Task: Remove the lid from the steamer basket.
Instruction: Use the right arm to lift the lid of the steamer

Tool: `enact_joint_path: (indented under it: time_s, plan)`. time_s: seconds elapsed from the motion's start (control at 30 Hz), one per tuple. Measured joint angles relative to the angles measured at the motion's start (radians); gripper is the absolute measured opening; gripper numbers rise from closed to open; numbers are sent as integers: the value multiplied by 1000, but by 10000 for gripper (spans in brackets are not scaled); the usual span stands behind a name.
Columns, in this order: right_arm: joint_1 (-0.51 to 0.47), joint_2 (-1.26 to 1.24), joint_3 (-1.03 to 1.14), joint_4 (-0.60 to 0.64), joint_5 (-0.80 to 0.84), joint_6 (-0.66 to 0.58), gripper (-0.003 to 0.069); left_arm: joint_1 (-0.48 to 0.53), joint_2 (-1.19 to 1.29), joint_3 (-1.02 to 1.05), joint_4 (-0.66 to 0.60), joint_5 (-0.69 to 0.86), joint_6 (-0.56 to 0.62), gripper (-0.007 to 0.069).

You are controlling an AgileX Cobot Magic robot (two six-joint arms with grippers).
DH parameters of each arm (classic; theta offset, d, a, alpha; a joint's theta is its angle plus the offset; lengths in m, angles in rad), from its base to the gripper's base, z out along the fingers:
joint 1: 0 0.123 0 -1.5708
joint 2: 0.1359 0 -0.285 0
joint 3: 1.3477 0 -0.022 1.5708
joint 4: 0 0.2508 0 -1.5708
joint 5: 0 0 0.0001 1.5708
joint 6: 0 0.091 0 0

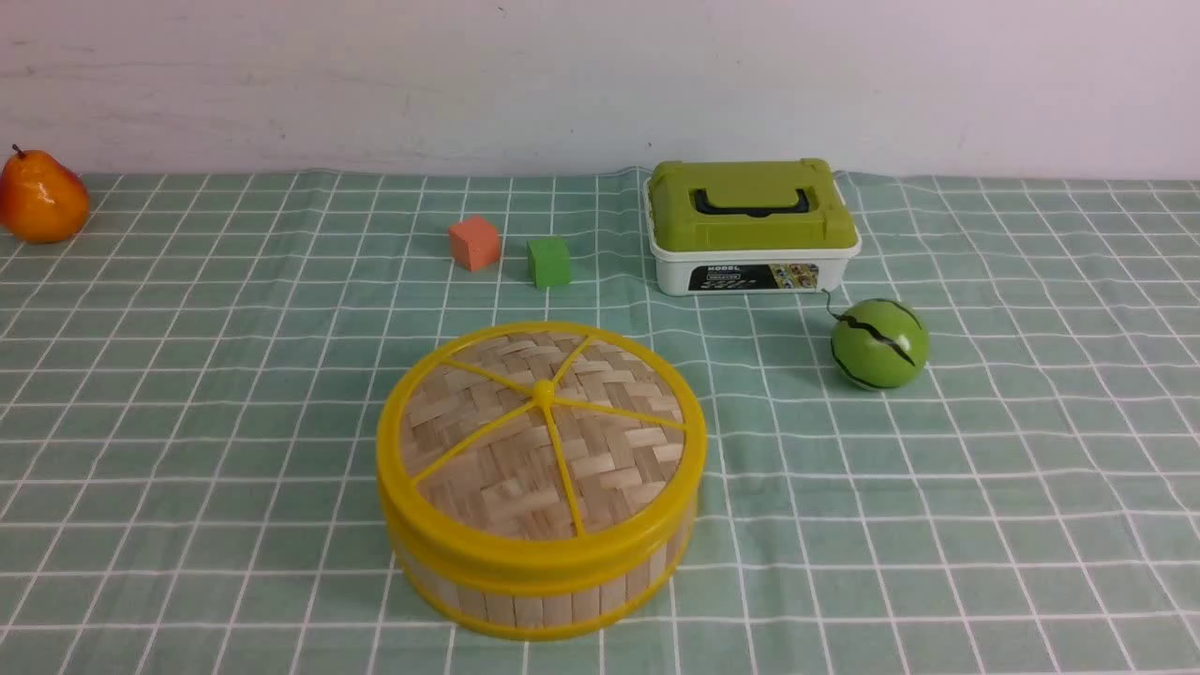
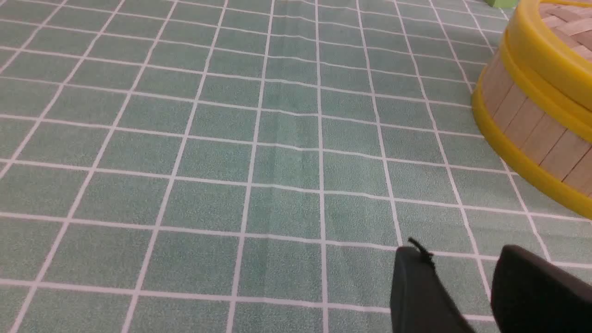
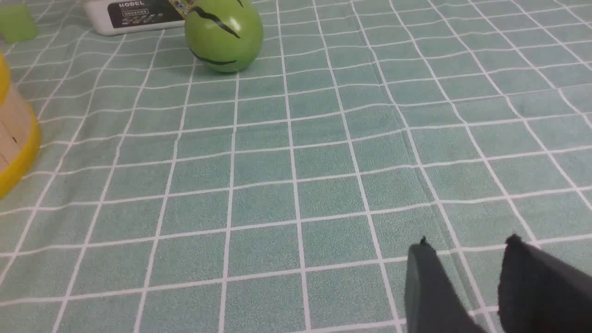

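The woven bamboo lid (image 1: 539, 427) with its yellow rim and spokes lies flat on the steamer basket (image 1: 534, 591) near the table's front middle. Neither arm shows in the front view. In the left wrist view the basket's slat wall (image 2: 532, 125) and the lid's rim (image 2: 545, 51) stand well apart from my left gripper (image 2: 462, 252), whose jaws are open over bare cloth. In the right wrist view only part of the basket's slat wall and yellow rims shows, far from my right gripper (image 3: 467, 245), which is open with nothing between its fingers.
A white box with a green lid (image 1: 750, 225) stands at the back, a green watermelon ball (image 1: 878, 343) in front of it. An orange cube (image 1: 473, 243) and a green cube (image 1: 548, 262) sit behind the basket. A pear (image 1: 39, 197) lies far left.
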Motion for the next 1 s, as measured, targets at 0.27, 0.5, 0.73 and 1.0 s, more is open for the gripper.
enact_joint_path:
  time_s: [0.27,0.5,0.73,1.0]
  plan:
    - [0,0,0,0,0,0,221,0,0,0,0,0,0,239]
    - [0,0,0,0,0,0,224,0,0,0,0,0,0,239]
    - [0,0,0,0,0,0,235,0,0,0,0,0,0,239]
    - [0,0,0,0,0,0,241,0,0,0,0,0,0,239]
